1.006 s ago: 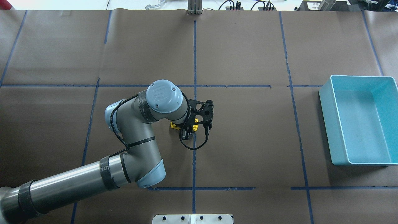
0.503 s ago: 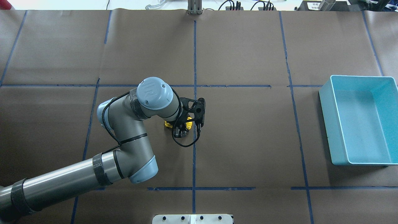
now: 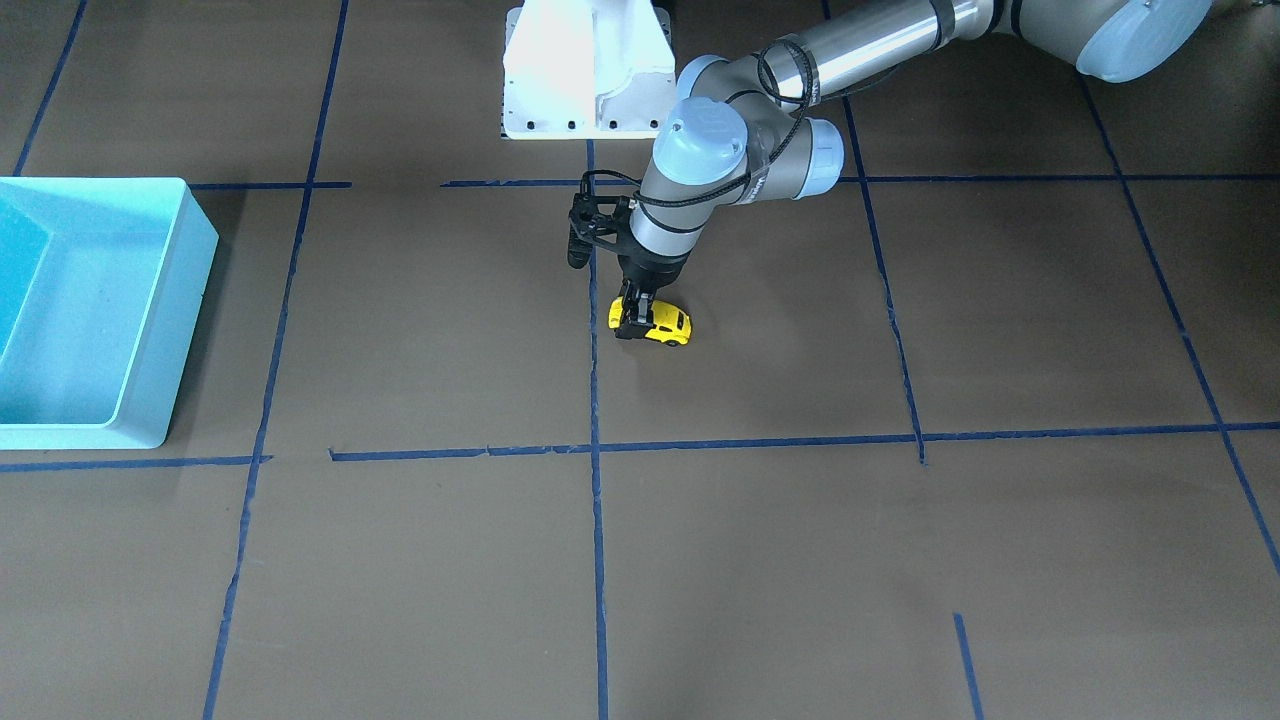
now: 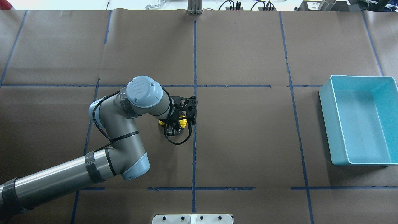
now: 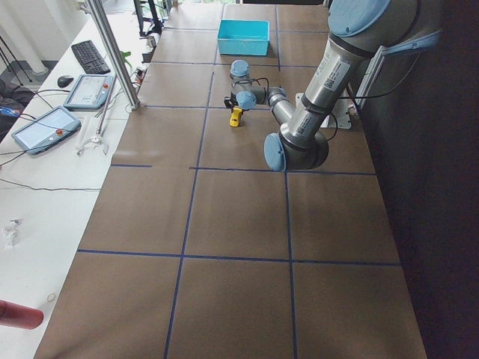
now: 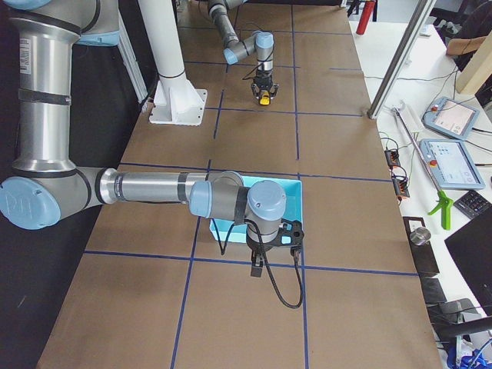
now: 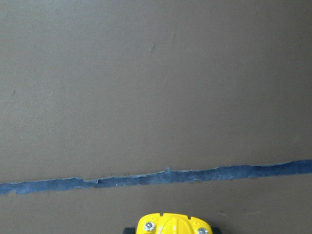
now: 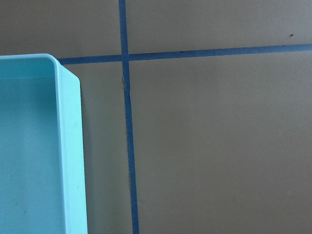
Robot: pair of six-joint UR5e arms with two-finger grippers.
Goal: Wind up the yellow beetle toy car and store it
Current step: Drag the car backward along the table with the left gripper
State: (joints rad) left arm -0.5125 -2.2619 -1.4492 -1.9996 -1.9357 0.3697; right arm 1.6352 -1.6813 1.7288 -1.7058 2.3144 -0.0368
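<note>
Front-facing: left arm elbow bent, wrist pointing straight down. Left gripper [image 3: 634, 322] clamped on front of tiny yellow beetle toy car [image 3: 667, 326], dark windows, on brown paper-covered table [image 3: 800, 540] beside blue tape line [image 3: 596, 400].
Overhead: car mostly hidden under wrist.
Right-side: right gripper [image 6: 257, 269] beside light blue plastic bin [image 6: 294, 198]; spread cannot be told.

You can read only one mark: the letters "UR" on the round light blue plastic cap [image 4: 143, 91] of the grey left arm [image 4: 119, 137] (overhead view). The small white paper label [image 4: 312, 4] beyond the brown paper is too small to read.
</note>
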